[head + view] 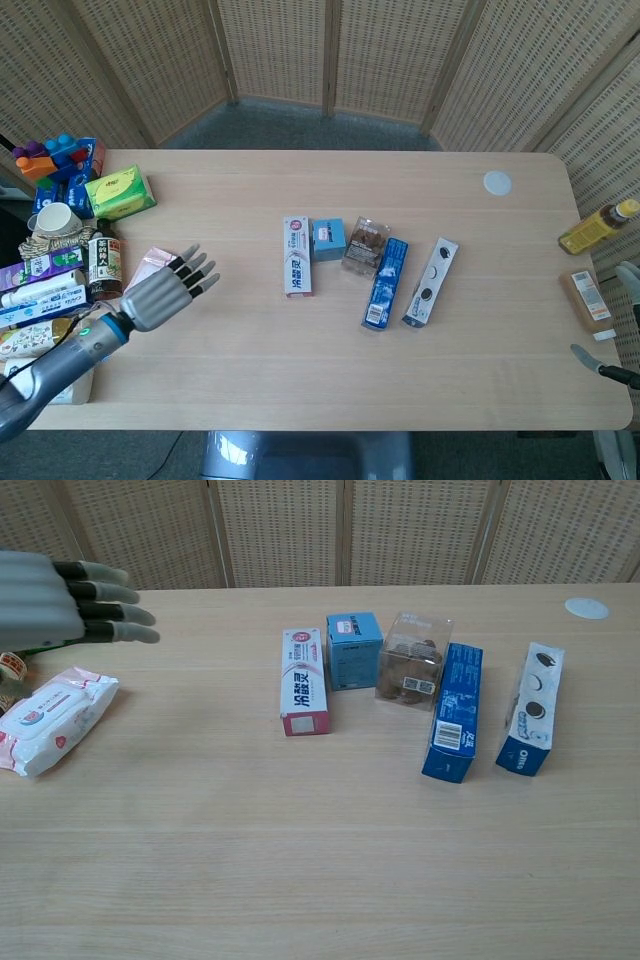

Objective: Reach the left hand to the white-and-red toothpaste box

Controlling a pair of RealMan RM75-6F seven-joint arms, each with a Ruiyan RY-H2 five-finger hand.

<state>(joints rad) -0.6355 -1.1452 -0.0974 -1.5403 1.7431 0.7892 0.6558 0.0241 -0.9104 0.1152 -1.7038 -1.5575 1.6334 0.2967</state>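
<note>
The white-and-red toothpaste box (297,256) lies flat near the table's middle, long side running front to back; in the chest view the toothpaste box (304,680) is left of a small blue box. My left hand (167,291) hovers over the left part of the table, fingers straight and spread, empty, well to the left of the box. In the chest view the left hand (62,604) enters from the upper left, above the pink wipes pack. My right hand (612,330) shows only at the right edge, off the table, fingers apart and holding nothing.
A small blue box (327,239), a clear cookie tub (365,244), a long blue box (385,283) and an Oreo box (431,282) lie right of the toothpaste. A pink wipes pack (48,718) and cluttered bottles and boxes (60,260) fill the left edge.
</note>
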